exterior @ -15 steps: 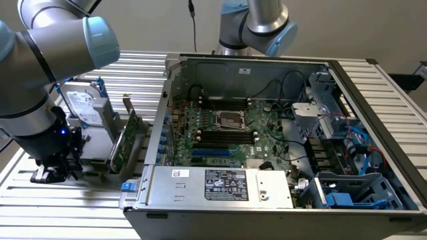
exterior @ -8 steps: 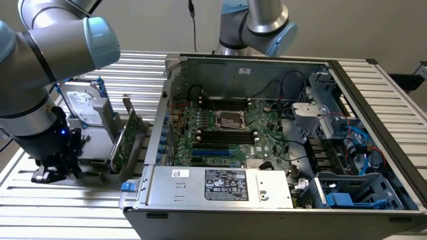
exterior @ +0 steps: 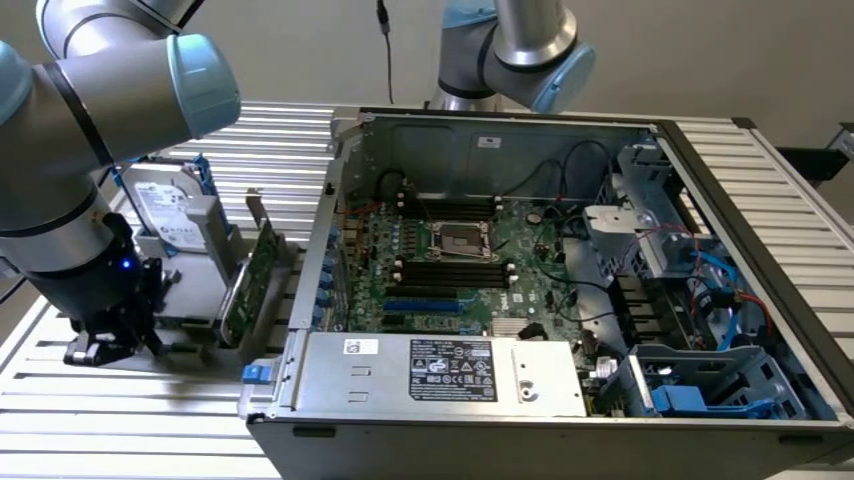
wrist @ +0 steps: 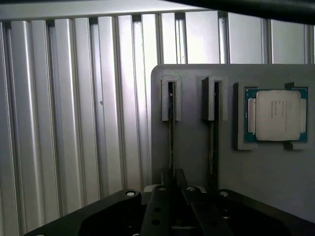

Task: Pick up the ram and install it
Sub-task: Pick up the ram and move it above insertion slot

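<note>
Slatted aluminium table (wrist: pixel 49 123), grey holder plate (wrist: pixel 192 147) lying on it, open computer case (exterior: pixel 534 140) near the plate.

Ram (wrist: pixel 171 132) stood on edge in the plate's outermost slot, the one next to the plate's edge. Second stick (wrist: pixel 215 137) sat in the next slot inward, processor chip (wrist: pixel 275 115) in a pocket past that.

Gripper (wrist: pixel 173 183) was down over the plate, jaws drawn in toward the ram's two faces. It wasn't yet clenched on the stick. Ram wasn't lifted and sat in its slot. Couldn't tell how far along the stick the grip sat.

Handling call:
- Light, stiff, thin board, but likely brittle under bending or twist.
- Chips on the faces and, I'd expect, contacts on the edge down in the slot, so keep off both.
- Best hold is flat on both faces at the exposed top edge, pads square to the board. Mid-length is better, since an end grip would let it pivot.
- Faces are smooth and give the pads little to bite, so a moderate squeeze.
- It won't tolerate side load against the slot walls.
</note>
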